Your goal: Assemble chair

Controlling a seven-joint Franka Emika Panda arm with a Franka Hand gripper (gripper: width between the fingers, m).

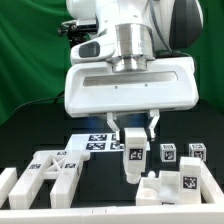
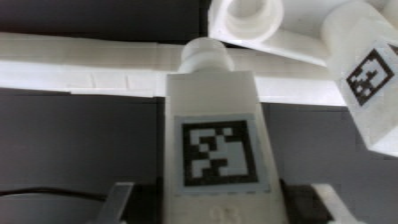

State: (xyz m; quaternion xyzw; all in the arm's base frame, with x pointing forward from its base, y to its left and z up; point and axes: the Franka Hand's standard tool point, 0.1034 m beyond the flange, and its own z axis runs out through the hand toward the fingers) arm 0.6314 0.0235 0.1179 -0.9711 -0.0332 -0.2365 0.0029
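Note:
My gripper [image 1: 132,137] hangs at the middle of the exterior view, shut on a long white chair post [image 1: 132,160] with a square tag, held upright just above the table. Its lower end is close beside a white blocky chair structure [image 1: 172,186] at the exterior view's lower right. In the wrist view the post [image 2: 217,120] runs out from between my fingers [image 2: 125,198]. Its round tip is close to a white slab [image 2: 80,65] and a tagged white block [image 2: 361,80]. Whether the tip touches them I cannot tell.
Notched white chair parts [image 1: 50,172] with tags lie at the exterior view's lower left. Two small tagged cubes [image 1: 168,153] stand at the right behind the structure. The marker board [image 1: 95,143] lies behind the gripper. A green backdrop closes the rear.

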